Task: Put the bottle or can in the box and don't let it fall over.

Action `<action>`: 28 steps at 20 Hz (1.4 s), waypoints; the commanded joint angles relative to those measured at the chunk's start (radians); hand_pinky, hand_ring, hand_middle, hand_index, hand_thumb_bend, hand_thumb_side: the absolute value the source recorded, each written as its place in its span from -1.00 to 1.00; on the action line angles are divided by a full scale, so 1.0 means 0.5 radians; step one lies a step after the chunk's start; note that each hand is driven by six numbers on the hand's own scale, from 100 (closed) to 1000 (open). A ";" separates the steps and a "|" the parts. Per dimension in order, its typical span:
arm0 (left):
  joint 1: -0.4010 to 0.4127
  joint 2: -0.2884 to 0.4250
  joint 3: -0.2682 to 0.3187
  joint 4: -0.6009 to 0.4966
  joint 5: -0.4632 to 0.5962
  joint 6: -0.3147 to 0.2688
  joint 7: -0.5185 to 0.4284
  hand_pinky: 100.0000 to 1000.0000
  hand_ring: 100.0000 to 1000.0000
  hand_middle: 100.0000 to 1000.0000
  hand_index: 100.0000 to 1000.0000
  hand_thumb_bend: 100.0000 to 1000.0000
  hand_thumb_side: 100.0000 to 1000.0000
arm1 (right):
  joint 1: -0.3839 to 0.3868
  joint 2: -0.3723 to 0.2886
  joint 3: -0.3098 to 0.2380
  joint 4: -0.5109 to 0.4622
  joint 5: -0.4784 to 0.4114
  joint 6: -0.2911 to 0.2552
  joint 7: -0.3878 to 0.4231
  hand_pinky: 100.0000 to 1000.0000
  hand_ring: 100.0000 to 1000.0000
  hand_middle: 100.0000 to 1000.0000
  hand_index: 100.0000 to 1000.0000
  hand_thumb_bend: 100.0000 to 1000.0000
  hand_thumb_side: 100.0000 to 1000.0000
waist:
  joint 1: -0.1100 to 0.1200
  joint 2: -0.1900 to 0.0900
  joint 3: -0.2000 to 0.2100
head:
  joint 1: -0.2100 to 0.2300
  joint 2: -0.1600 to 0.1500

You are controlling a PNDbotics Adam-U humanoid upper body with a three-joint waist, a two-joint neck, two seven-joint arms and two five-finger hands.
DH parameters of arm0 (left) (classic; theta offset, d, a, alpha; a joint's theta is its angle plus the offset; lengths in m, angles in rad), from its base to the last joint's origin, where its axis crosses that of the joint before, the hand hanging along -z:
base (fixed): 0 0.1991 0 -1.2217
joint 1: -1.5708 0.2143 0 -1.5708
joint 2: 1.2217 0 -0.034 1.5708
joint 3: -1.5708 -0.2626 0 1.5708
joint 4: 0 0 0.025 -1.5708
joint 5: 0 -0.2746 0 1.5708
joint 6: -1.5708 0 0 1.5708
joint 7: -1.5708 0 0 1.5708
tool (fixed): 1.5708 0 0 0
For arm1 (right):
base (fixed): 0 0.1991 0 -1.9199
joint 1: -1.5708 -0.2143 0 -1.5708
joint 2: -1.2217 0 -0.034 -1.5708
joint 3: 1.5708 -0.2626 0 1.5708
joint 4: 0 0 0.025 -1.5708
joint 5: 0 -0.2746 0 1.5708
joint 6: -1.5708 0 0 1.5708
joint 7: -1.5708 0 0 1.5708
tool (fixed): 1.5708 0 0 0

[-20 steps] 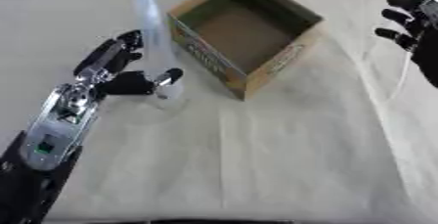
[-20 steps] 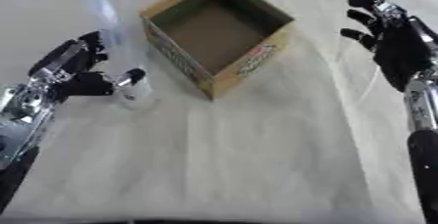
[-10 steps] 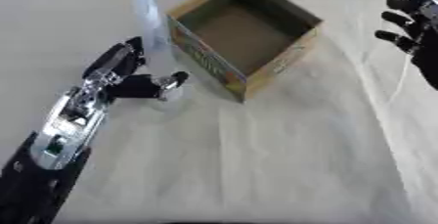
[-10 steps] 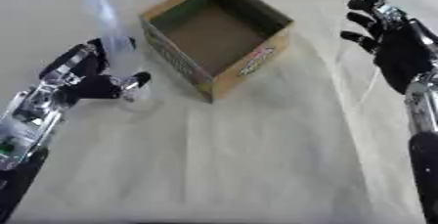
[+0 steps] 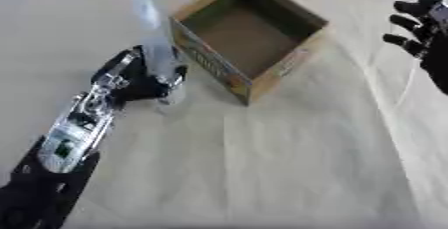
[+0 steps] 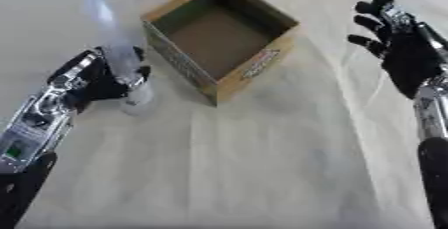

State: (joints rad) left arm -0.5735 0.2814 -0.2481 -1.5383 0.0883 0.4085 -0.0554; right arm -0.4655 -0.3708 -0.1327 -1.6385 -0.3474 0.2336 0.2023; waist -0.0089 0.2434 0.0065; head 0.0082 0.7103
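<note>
Your left hand (image 5: 136, 80) covers the lower part of the clear bottle (image 5: 156, 43), and the bottle's top runs off the upper edge. Your right hand (image 6: 398, 43) is cut by the edge in the left eye view. The box (image 6: 223, 38) print is too blurred to read.

Black robot hand (image 6: 398, 55), silver forearm (image 5: 74, 133), seemingly green-lit panel

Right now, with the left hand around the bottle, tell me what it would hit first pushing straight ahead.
Likely the open cardboard box: the left hand, curled round the clear bottle, points up-right toward the box's near-left wall. Depth is uncertain.
</note>
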 commanded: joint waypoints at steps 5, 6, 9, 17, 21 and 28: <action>-0.032 -0.015 0.017 0.054 0.125 -0.053 0.181 0.71 0.27 -0.06 0.08 -1.00 -0.01 | -0.021 -0.020 -0.019 -0.039 0.013 0.009 -0.007 0.73 1.00 0.86 0.42 -1.00 0.18 | -0.005 -0.020 -0.011 | 0.008 -0.023; -0.033 -0.019 0.018 0.064 0.148 -0.067 0.190 0.65 0.12 -0.15 -0.02 -1.00 -0.01 | -0.021 -0.019 -0.019 -0.039 0.014 0.010 -0.007 0.73 1.00 0.86 0.41 -1.00 0.18 | -0.005 -0.019 -0.012 | 0.009 -0.023; -0.038 -0.027 0.022 0.091 0.199 -0.126 0.217 0.56 -0.17 -0.36 -0.28 -1.00 -0.01 | -0.023 -0.016 -0.019 -0.041 0.014 0.012 -0.007 0.73 1.00 0.86 0.41 -1.00 0.18 | -0.005 -0.014 -0.015 | 0.010 -0.026; -0.044 -0.025 0.017 0.133 0.136 -0.252 0.193 0.41 -0.54 -0.85 -0.82 -1.00 -0.06 | -0.021 -0.015 -0.020 -0.043 0.013 0.016 -0.006 0.73 1.00 0.84 0.39 -1.00 0.18 | -0.005 -0.010 -0.020 | 0.020 -0.022; -0.046 -0.020 0.022 0.122 0.061 -0.254 0.190 0.35 -0.57 -1.00 -0.94 -1.00 -0.10 | -0.021 -0.016 -0.020 -0.044 0.012 0.018 -0.003 0.74 1.00 0.83 0.38 -1.00 0.17 | -0.004 -0.013 -0.021 | 0.018 -0.023; -0.048 0.010 0.028 -0.010 -0.152 -0.365 0.209 0.25 -0.51 -1.00 -0.95 -1.00 0.11 | -0.017 -0.018 -0.021 -0.049 0.008 0.020 -0.002 0.74 1.00 0.82 0.36 -1.00 0.17 | 0.004 -0.022 -0.023 | 0.009 -0.020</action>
State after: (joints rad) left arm -0.5828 0.2651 -0.2400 -1.5077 0.0354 0.2419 0.0462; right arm -0.4649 -0.3640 -0.1350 -1.6389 -0.3433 0.2425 0.2014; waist -0.0076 0.2485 -0.0033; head 0.0145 0.7095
